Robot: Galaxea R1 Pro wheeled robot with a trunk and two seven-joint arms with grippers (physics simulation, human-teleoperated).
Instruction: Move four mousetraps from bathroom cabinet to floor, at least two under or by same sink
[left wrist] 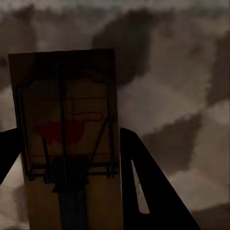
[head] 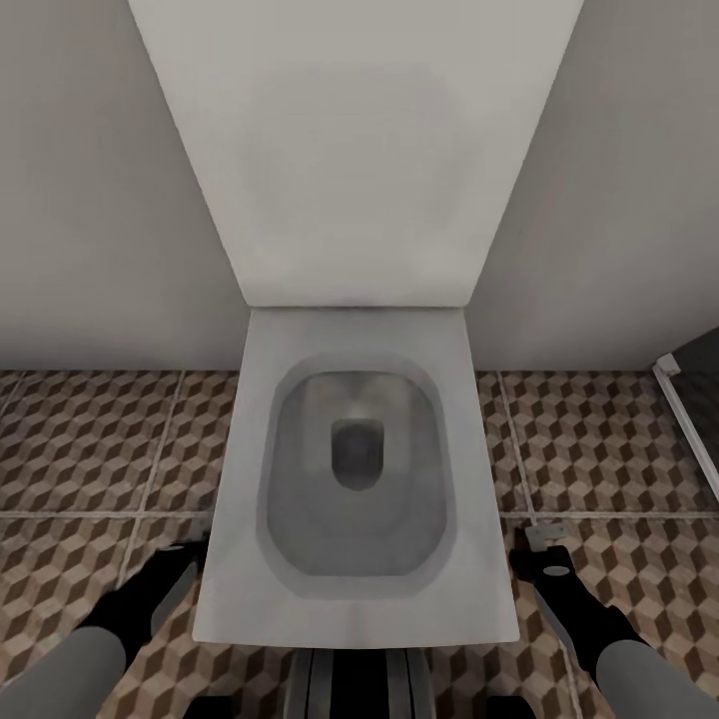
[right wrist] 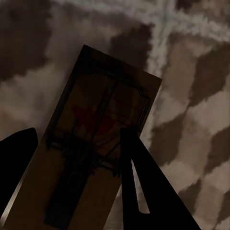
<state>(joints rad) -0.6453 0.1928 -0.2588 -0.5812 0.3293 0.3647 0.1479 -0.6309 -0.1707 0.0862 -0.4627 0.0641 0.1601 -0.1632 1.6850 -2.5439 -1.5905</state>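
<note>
I hold one mousetrap (left wrist: 67, 120) in my left gripper (left wrist: 67, 133); its brown base with a wire bar and red mark sits between the dark fingers (left wrist: 148, 187), close over the cube-patterned bathroom floor (left wrist: 182, 72). My right gripper (right wrist: 76, 133) is shut on a second mousetrap (right wrist: 103, 120), tilted above a grout line. In the head view the left gripper (head: 188, 555) hangs low at the toilet's left. The right gripper (head: 539, 555) is at the toilet's right with its mousetrap (head: 546, 535) at the tip. Cabinet and sink are out of view.
A white toilet (head: 355, 599) with raised lid stands directly ahead between my arms, against a pale wall (head: 90, 200). Patterned floor tiles (head: 90, 439) spread on both sides. A dark panel with a white frame (head: 689, 399) edges in at the far right.
</note>
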